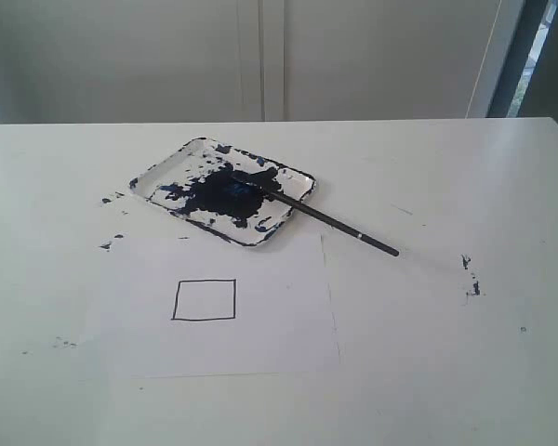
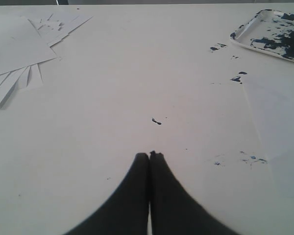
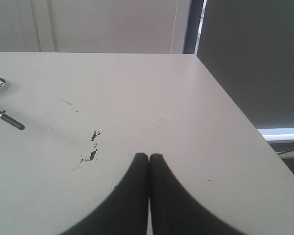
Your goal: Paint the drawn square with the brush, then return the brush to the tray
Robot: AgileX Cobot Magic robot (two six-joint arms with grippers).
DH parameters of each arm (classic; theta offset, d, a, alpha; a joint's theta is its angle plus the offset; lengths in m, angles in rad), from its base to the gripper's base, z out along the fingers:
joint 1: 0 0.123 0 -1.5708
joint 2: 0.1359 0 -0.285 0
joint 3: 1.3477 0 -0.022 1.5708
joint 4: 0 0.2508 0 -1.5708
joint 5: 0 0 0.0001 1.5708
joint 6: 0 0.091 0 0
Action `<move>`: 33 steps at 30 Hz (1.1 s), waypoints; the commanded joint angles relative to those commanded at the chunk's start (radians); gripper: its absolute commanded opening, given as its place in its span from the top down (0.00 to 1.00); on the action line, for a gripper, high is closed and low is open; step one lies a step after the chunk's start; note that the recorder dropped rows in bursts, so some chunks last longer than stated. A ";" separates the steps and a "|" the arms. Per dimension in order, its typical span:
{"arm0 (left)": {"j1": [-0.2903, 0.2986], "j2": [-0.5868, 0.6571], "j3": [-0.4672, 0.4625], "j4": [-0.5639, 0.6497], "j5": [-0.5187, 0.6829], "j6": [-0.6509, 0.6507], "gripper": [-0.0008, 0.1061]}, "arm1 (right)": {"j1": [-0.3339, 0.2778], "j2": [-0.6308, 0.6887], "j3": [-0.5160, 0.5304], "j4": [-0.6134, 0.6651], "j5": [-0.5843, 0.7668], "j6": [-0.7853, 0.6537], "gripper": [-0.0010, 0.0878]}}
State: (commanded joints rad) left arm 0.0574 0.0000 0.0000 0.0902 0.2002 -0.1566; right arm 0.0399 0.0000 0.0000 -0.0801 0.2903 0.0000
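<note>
Brush [image 1: 325,218]: tip in tray [image 1: 160,175], handle overhanging onto surface [image 1: 465,186], ahead of right tool [image 3: 148,156], well apart. Likely light, stiff, thin, prone to roll; take mid-handle, clear of wet tip. Left tool [image 2: 149,155] and right alike pressed together, empty.

- We are seeing a white table [image 1: 465,167] filling the exterior view, with a pale wall [image 1: 353,56] at 12 o'clock.
- A paper sheet [image 1: 279,334] is lying flat toward 6 o'clock.
- Dark paint specks [image 1: 471,277] are dotting the tabletop at the sheet's 3 o'clock, and smaller specks [image 1: 112,243] at its 10 o'clock.
- A fanned pile of loose sheets [image 2: 14,54] is resting on the table in the left wrist view.
</note>
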 joint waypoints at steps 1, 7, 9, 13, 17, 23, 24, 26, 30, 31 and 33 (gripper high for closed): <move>0.000 0.000 0.000 0.000 0.000 0.000 0.99 | 0.000 0.000 0.000 0.000 0.000 0.000 0.99; 0.000 0.000 0.000 0.000 0.000 0.000 0.99 | 0.000 0.104 -0.036 0.000 0.002 0.000 0.99; 0.000 0.000 0.000 0.000 0.000 0.000 0.99 | 0.000 0.172 -0.082 0.000 0.002 0.000 0.99; 0.000 0.000 0.000 0.000 0.000 0.000 0.99 | 0.000 0.283 -0.198 0.000 0.002 0.000 0.99; 0.000 0.000 0.000 0.000 0.000 0.000 0.99 | 0.000 0.364 -0.345 0.000 0.002 0.000 0.99; 0.000 0.000 0.000 0.000 0.000 0.000 0.99 | 0.000 0.504 -0.586 0.000 0.000 0.000 0.99; 0.000 0.000 0.000 0.000 0.000 0.000 0.99 | 0.000 0.518 -0.615 0.000 0.000 0.000 0.99; 0.000 0.000 0.000 0.000 0.000 0.000 0.99 | 0.000 0.540 -0.678 0.000 0.000 0.000 0.99; 0.000 0.000 0.000 0.000 0.000 0.000 0.99 | 0.000 0.543 -0.751 0.000 -0.075 0.000 0.99; 0.000 0.000 0.000 0.000 0.000 0.000 0.99 | 0.000 0.543 -0.762 0.000 -0.119 0.000 0.99; 0.000 0.000 0.000 0.000 0.000 0.000 0.99 | 0.000 0.543 -0.778 0.000 -0.189 0.000 0.99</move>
State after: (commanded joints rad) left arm 0.0574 0.0000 0.0000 0.0902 0.2002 -0.1566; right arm 0.0395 0.5426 -0.7776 -0.0801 0.1017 0.0000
